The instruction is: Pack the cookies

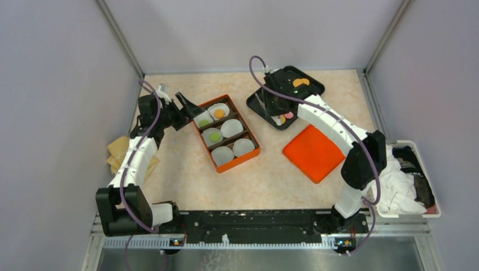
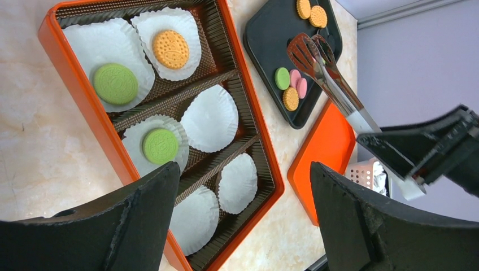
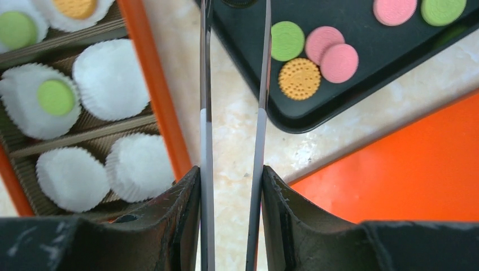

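Observation:
An orange box (image 1: 244, 124) holds six white paper cups. Three cups hold cookies: a green one (image 2: 115, 83), an orange one (image 2: 170, 49) and a green one (image 2: 160, 145). A black tray (image 2: 265, 34) carries loose cookies: green (image 3: 287, 40), two pink (image 3: 323, 41), orange (image 3: 299, 78), and more at its far end (image 2: 318, 16). My right gripper (image 3: 231, 169) is shut on metal tongs (image 2: 333, 79), whose tips hang over the tray and look empty. My left gripper (image 2: 243, 169) is open and empty above the box's far end.
An orange lid (image 1: 313, 152) lies right of the box, beside the tray. A white basket of cloths (image 1: 406, 180) stands at the right edge. A yellowish cloth (image 1: 118, 149) lies at the left wall. Three cups (image 2: 210, 118) are empty.

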Robot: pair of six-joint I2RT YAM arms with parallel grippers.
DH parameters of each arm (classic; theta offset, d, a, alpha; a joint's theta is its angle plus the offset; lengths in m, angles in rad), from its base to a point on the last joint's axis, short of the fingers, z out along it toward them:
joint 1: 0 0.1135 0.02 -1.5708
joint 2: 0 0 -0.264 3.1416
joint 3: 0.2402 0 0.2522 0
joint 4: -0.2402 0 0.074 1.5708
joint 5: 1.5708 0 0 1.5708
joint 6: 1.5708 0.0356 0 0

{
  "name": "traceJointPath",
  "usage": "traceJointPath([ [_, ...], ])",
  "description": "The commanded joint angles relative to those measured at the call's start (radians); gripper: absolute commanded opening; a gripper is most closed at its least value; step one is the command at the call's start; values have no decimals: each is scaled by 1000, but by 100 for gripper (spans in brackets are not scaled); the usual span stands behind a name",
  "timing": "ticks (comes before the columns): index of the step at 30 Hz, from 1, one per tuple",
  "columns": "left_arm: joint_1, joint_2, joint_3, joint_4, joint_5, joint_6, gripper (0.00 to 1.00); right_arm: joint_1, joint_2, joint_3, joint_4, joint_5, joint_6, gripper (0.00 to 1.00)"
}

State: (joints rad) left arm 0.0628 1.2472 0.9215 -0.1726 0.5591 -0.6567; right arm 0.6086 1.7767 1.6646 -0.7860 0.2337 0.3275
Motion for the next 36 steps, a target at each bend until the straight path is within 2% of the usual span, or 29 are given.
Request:
traceJointPath([
  [1,-4,-28,24,24,-5,-7,91,65,-110,-16,28,10,-33,0],
  [11,-4,-25,35,10,-25,-5,91,237,-157,-69,19,-41,-17,0],
  [23,-4,-33,34,5,-22,3,91,286,-93,-97,56,-99,13,1],
  [27,-4,-32,34,3,-22,7,91,286,-71,-94,63,-116,19,14],
  [32,-4,-31,34,4,-21,11,91,286,-60,-82,68,-117,17,20],
  [35,-4,-31,36,3,-18,13,91,285,-61,-76,67,-112,19,27],
  [36,-4,-31,36,4,-18,13,91,286,-60,-73,66,-110,18,32],
])
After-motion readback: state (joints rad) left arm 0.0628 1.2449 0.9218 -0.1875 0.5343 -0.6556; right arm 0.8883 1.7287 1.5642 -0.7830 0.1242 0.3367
